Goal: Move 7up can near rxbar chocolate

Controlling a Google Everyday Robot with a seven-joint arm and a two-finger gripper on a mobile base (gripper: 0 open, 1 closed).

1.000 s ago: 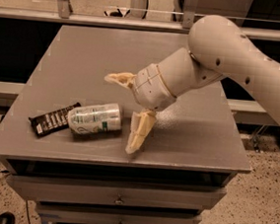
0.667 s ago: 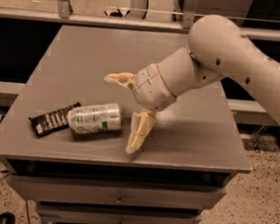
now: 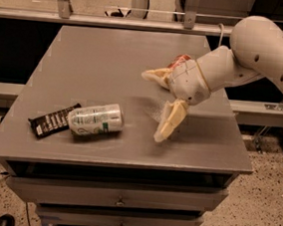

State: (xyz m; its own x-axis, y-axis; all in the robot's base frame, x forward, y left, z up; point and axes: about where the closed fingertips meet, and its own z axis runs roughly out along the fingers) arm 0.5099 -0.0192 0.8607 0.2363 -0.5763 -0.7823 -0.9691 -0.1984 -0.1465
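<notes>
The 7up can [image 3: 96, 120], silvery-white with green markings, lies on its side near the front left of the grey table [image 3: 107, 56]. Its left end touches the rxbar chocolate [image 3: 53, 120], a dark flat bar with white lettering that lies just to its left. My gripper [image 3: 158, 102] is to the right of the can, clear of it, just above the table. It is open and empty, with one cream fingertip [image 3: 154, 76] pointing left and the other [image 3: 168, 123] pointing down toward the table.
A red-orange can [image 3: 180, 61] shows partly behind my wrist at the middle right of the table. The table's front edge [image 3: 116, 162] runs close below the can and bar. Drawers sit under it. A railing runs behind the table.
My gripper has pulled back to the right, away from the 7up can. The red-orange can now shows behind the wrist. The 7up can and bar have not moved.
</notes>
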